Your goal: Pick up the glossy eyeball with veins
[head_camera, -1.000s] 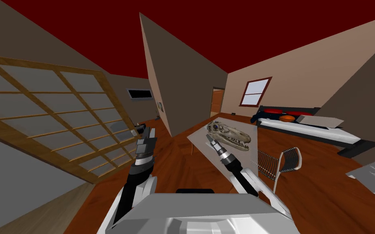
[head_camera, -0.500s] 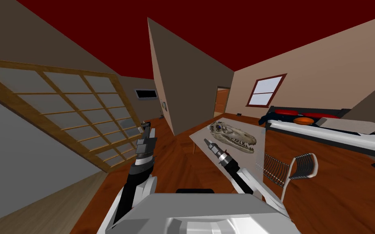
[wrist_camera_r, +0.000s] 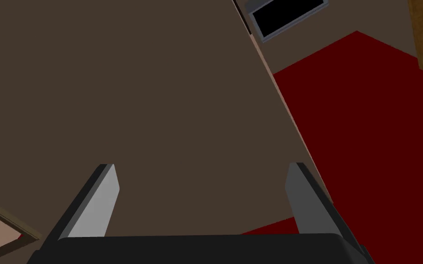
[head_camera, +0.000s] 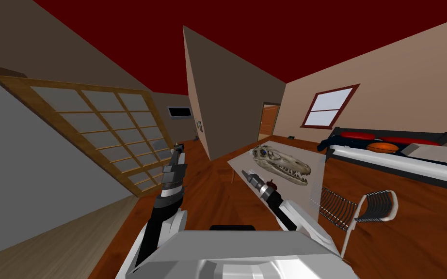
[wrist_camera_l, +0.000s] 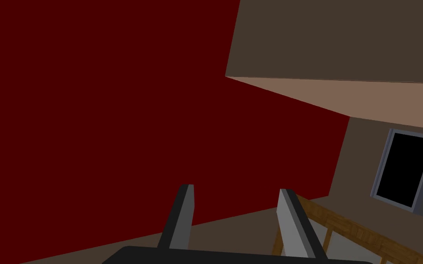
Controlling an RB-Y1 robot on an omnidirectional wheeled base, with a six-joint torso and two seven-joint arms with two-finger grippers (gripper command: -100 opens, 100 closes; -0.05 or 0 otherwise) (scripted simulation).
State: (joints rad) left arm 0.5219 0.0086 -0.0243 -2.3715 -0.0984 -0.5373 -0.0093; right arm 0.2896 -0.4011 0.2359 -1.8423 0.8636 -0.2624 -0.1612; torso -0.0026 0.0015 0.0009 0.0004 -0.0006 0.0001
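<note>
The left arm (head_camera: 159,214) has a white shell, a black forearm, a silver ring and a blocky grey wrist. The right arm (head_camera: 289,213) is white, then black with silver rings. The left gripper (wrist_camera_l: 236,188) and right gripper (wrist_camera_r: 202,165) each have two thin grey blades with darker edges on a black box.
</note>
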